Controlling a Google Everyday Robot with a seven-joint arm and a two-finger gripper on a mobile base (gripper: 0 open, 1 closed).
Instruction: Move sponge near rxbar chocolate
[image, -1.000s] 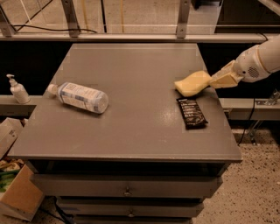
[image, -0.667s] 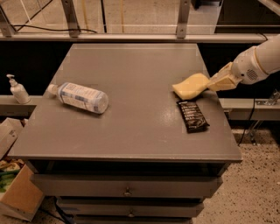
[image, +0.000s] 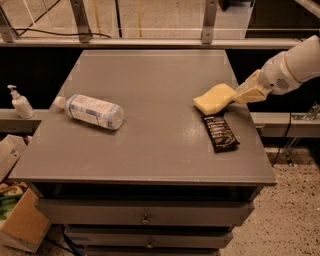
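Note:
The pale yellow sponge (image: 214, 98) is at the right side of the grey table (image: 150, 145), just behind the dark rxbar chocolate (image: 220, 132). The bar lies flat near the right edge, its long side running front to back. My gripper (image: 239, 95) reaches in from the right on a white arm and is opening at the sponge's right end. The sponge is at or just above the table top; I cannot tell whether it touches. No visible gap separates the sponge from the bar's far end.
A clear plastic bottle with a white label (image: 92, 111) lies on its side at the table's left. A small pump dispenser (image: 20, 103) stands on a ledge left of the table. Cardboard boxes (image: 20, 220) sit on the floor at lower left. Drawers are below the table top.
The gripper has carried the sponge slightly to the left and down, closer to the far end of the bar. The bottle has not moved; the bar has shifted slightly to the front.

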